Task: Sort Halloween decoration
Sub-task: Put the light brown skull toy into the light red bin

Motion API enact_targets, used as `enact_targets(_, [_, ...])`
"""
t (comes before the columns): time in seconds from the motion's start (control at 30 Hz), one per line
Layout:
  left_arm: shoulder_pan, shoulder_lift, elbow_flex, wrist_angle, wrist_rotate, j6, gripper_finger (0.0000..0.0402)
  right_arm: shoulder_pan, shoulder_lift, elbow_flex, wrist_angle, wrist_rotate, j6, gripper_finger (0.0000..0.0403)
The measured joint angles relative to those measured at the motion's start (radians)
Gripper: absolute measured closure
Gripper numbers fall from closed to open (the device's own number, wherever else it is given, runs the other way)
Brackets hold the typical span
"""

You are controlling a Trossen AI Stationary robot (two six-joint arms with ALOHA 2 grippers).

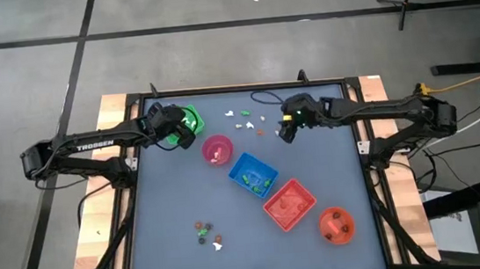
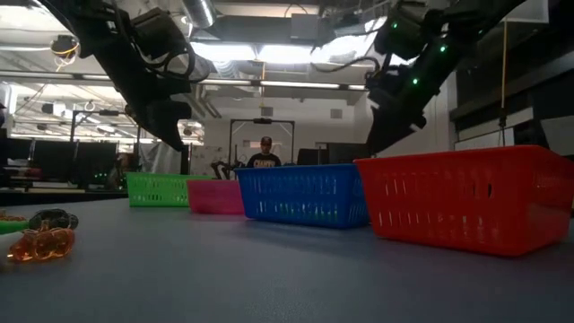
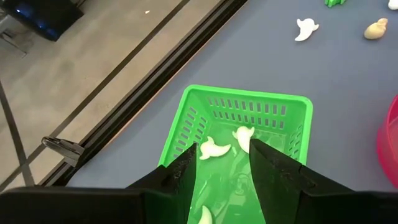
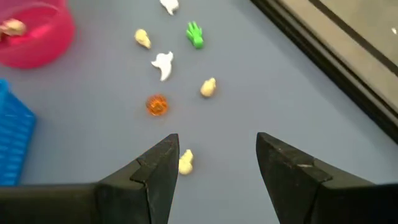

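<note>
The Halloween decoration lies in two loose groups. At the far middle of the table are a white ghost point(image 4: 163, 64), an orange pumpkin point(image 4: 157, 104), a green hand point(image 4: 195, 34) and cream pieces point(image 4: 208, 87). Near the front edge are several small dark and orange ones point(image 1: 205, 232). My left gripper point(image 3: 224, 171) hangs open over the green tray point(image 3: 292, 102), where white ghosts point(image 3: 214, 149) lie on the floor. My right gripper point(image 4: 217, 155) is open above the far group, and a cream piece point(image 4: 185, 162) lies on the table beside one finger.
A pink bowl point(image 1: 218, 150), a blue tray point(image 1: 253, 175), a red tray point(image 1: 288, 205) and an orange bowl point(image 1: 336, 225) run in a diagonal from the middle to the near right. A person stands in the room beyond the table's far edge point(image 2: 265, 154).
</note>
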State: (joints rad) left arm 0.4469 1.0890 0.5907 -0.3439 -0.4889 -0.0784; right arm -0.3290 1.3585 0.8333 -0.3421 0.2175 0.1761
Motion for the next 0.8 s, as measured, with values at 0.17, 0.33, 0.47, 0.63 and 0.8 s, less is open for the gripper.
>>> enact_targets(0.17, [0.000, 0.000, 0.000, 0.000, 0.000, 0.000, 0.0270, 0.001, 0.082, 0.000, 0.005, -0.001, 0.001, 0.0189])
enact_targets(0.33, [0.000, 0.000, 0.000, 0.000, 0.000, 0.000, 0.0269, 0.001, 0.172, 0.000, 0.021, -0.023, 0.002, 0.0189])
enact_targets(0.47, [0.000, 0.000, 0.000, 0.000, 0.000, 0.000, 0.0269, 0.001, 0.234, 0.000, 0.076, -0.028, 0.002, 0.0189])
enact_targets(0.63, [0.000, 0.000, 0.000, 0.000, 0.000, 0.000, 0.0269, 0.001, 0.283, 0.000, 0.120, -0.053, 0.002, 0.0189])
enact_targets(0.8, [0.000, 0.000, 0.000, 0.000, 0.000, 0.000, 0.0269, 0.001, 0.318, 0.000, 0.116, -0.051, 0.002, 0.0189])
